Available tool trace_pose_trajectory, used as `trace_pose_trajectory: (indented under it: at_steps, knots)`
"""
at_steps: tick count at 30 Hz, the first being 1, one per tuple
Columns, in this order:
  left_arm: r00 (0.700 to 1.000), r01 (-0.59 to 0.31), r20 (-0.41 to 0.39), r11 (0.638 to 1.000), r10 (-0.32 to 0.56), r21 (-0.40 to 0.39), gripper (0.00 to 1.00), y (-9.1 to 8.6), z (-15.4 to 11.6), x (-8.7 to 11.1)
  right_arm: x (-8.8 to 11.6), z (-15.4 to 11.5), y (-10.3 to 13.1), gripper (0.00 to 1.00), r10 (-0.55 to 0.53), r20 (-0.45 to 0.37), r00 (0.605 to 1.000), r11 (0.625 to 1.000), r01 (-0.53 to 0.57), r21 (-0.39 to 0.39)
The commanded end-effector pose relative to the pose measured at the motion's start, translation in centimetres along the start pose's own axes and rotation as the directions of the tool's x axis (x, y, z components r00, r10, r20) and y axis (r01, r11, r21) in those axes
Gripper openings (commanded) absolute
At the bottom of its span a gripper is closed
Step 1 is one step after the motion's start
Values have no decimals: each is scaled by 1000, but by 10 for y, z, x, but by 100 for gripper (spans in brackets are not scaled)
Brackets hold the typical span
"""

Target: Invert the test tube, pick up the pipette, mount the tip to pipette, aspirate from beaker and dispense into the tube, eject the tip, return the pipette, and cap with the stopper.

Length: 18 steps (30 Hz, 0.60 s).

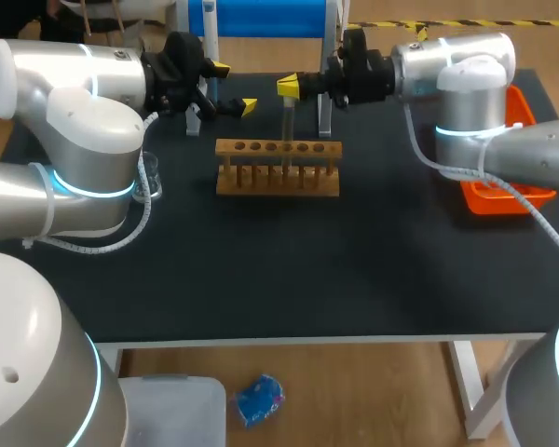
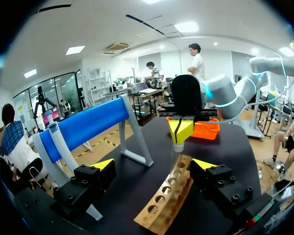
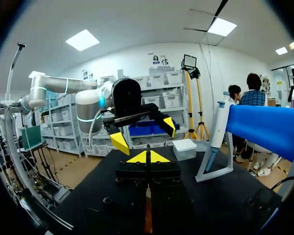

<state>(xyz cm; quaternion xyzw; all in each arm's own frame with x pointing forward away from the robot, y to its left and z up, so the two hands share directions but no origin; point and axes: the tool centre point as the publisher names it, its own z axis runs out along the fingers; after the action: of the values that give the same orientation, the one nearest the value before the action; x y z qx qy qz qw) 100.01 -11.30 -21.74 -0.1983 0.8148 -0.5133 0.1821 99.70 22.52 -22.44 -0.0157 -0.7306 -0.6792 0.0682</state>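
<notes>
In the head view, your right gripper [image 1: 290, 88] pinches the top of the test tube [image 1: 287, 138], which stands upright in the wooden rack [image 1: 278, 180] toward the table's [image 1: 261, 270] far edge; your left gripper [image 1: 235, 88] hangs spread just beside it. The left wrist view shows that pinch ahead of its parted fingers [image 2: 104, 164]. In the right wrist view the pipette [image 3: 217, 128] hangs on its stand [image 3: 264, 128].

My left arm [image 1: 74, 130] and right arm [image 1: 466, 84] are smooth silver-grey shells, rounded at each joint, with a glowing pale-blue ring [image 1: 93, 191] where segments meet. A light grey cable [image 1: 419, 140] loops outside each. The wrists are black. My left gripper [image 1: 235, 87] and right gripper [image 1: 292, 87] have black, screw-studded fingers [image 2: 88, 181] ending in yellow wedge tips.
</notes>
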Motion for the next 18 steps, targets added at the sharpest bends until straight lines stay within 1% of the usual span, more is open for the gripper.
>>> trace_pose_trajectory:
  at_steps: [1,13,15,18]
  knots:
    - [1000,-1,0,1000,1,5,100,1,1,0,0,1,-5,0,3,2,1000,1000,-3,3]
    - [1000,-1,0,1000,1,5,100,1,1,0,0,0,-14,0,13,15,1000,1000,-13,8]
    - [1000,-1,0,1000,1,5,100,1,1,0,0,0,-11,0,10,20,1000,1000,-10,6]
    - [1000,-1,0,1000,1,5,100,1,1,0,0,-1,-1,0,-11,23,1000,1000,11,1]
